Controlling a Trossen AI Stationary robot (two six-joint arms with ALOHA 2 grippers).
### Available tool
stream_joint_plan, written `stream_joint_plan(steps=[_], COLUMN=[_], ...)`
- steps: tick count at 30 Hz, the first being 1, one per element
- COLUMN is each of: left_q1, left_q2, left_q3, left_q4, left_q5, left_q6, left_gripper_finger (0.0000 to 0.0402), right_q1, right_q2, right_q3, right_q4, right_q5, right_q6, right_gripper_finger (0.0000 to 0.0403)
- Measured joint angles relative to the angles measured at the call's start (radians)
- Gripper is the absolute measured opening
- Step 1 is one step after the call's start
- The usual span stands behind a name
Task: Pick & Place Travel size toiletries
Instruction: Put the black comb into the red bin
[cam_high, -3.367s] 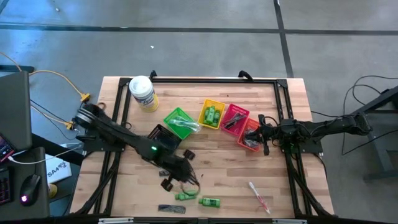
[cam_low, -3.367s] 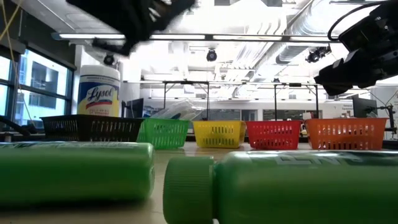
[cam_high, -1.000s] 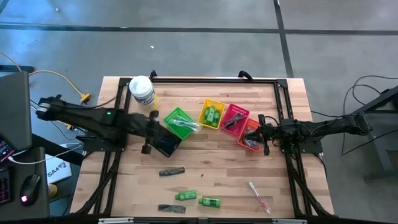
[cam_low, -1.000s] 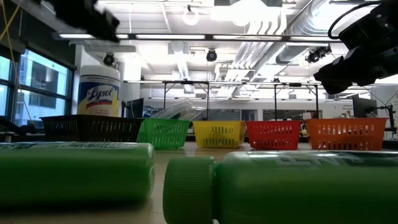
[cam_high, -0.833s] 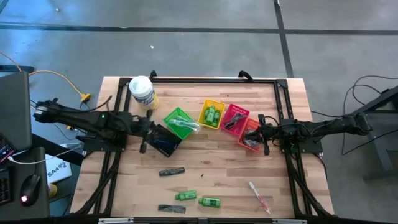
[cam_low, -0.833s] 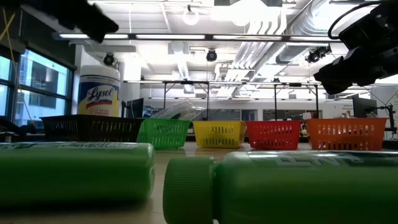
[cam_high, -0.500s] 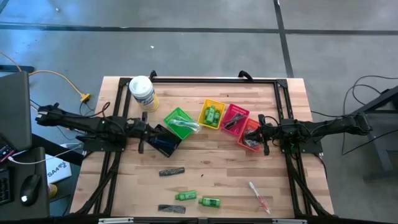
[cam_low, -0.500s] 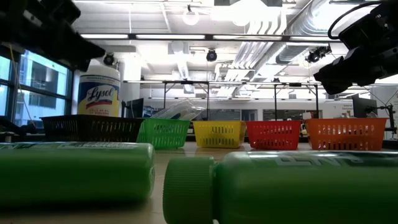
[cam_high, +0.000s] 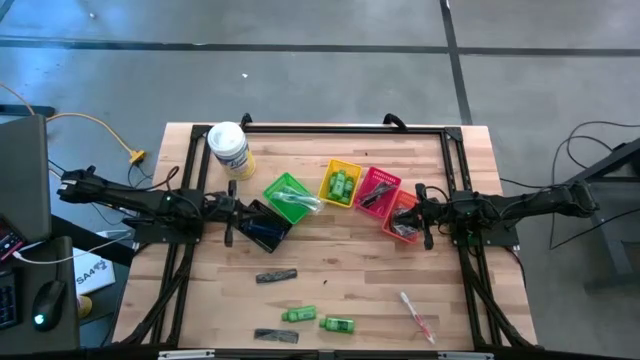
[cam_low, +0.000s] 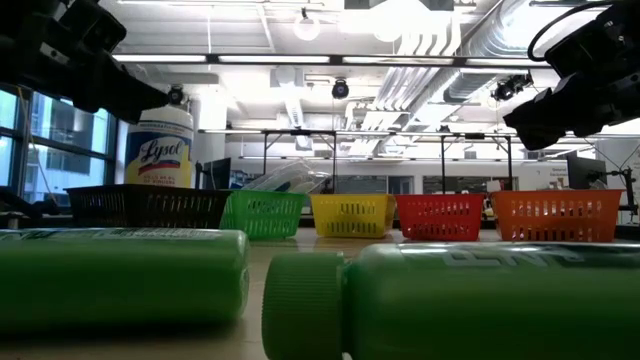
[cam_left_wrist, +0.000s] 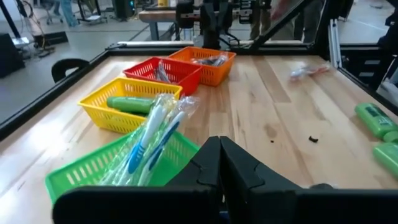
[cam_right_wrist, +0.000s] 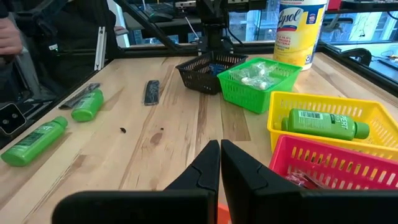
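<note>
On the near half of the table lie two green mini bottles, two flat black combs and a wrapped toothbrush. Wrapped toothbrushes fill the green basket, and a green bottle lies in the yellow basket. My left gripper is shut and hovers beside the black basket, on its left. My right gripper is shut and hangs at the orange basket, which holds dark items.
The baskets stand in a row across the table's middle, with a red basket between yellow and orange. A white-lidded tub with a yellow label stands at the far left corner. A black frame rail runs along the far edge.
My left arm has drawn back from above the black basket toward the table's left edge and has risen a little. Its gripper now sits just left of that basket. The right arm and the items on the table have stayed where they were.
</note>
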Motion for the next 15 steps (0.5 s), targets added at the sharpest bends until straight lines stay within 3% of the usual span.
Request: stream_joint_plan(steps=[15], left_q1=[0.0], left_q2=[-0.001], left_q3=[0.0], left_q4=[0.016], left_q5=[-0.002], left_q6=[0.026], left_gripper_finger=[0.0], right_q1=[0.0], right_q2=[0.003], right_q3=[0.0], right_q4=[0.0], right_q5=[-0.026], right_q6=[0.0], right_gripper_finger=[0.0007])
